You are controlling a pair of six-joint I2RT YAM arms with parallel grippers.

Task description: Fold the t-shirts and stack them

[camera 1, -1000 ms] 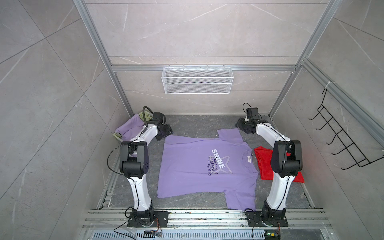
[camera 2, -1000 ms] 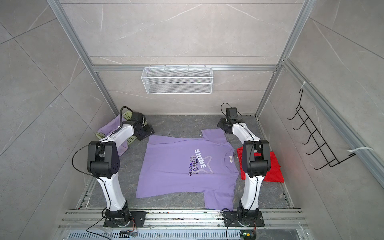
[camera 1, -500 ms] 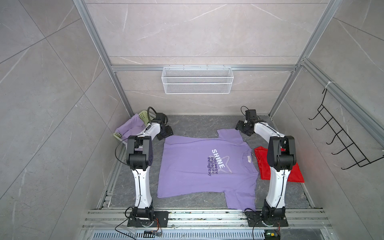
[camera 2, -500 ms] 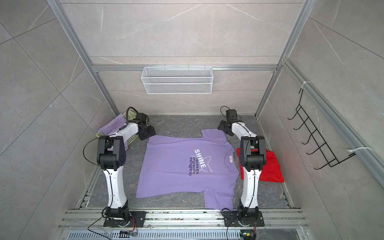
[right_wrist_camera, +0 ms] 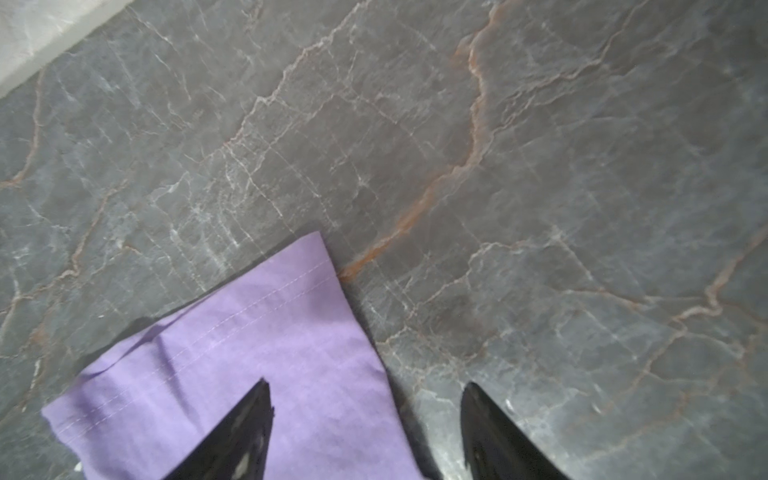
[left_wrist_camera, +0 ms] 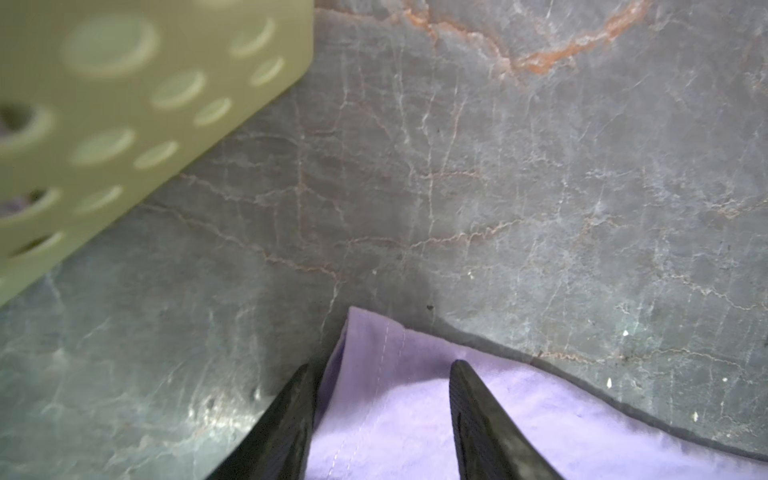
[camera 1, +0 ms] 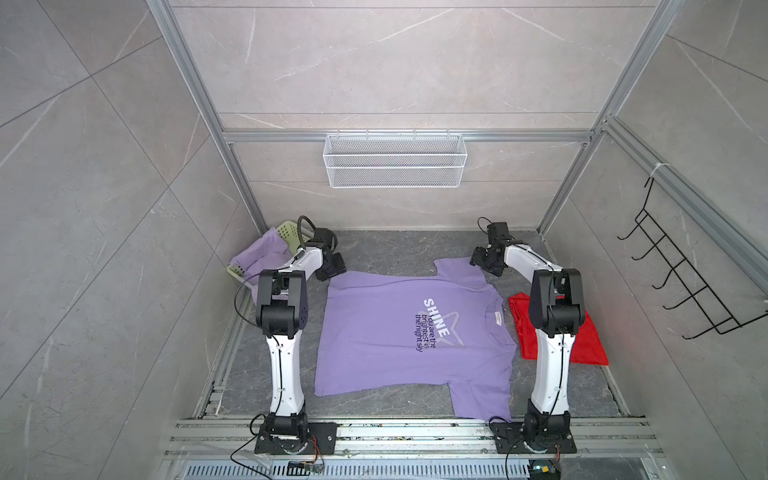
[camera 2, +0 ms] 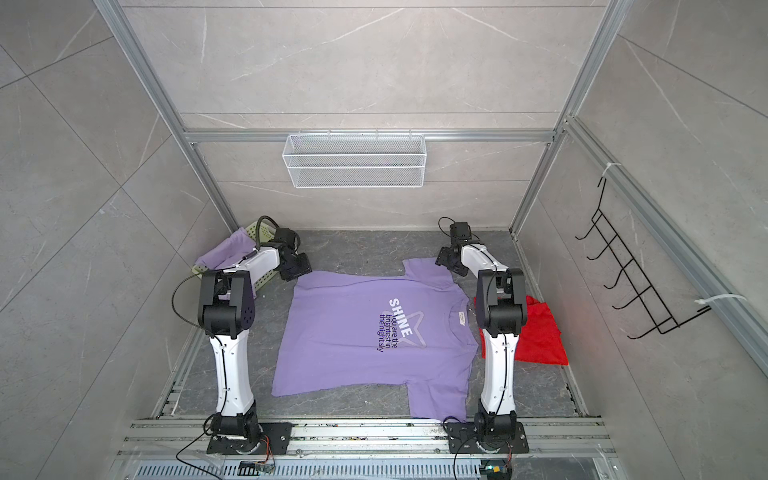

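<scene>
The left arm (camera 1: 286, 365) and the right arm (camera 1: 550, 365) are raised from bases at the near edge of the surface (camera 1: 390, 249), bent at the elbow and reached forward and down. The left gripper (left_wrist_camera: 380, 365) is held low near the far left corner, jaws parted. The right gripper (right_wrist_camera: 365, 384) is held low toward the far right corner, jaws spread wider.

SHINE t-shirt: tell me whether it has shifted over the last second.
No. In both top views the SHINE t-shirt keeps its place, its near sleeve still ending at the front rail.
</scene>
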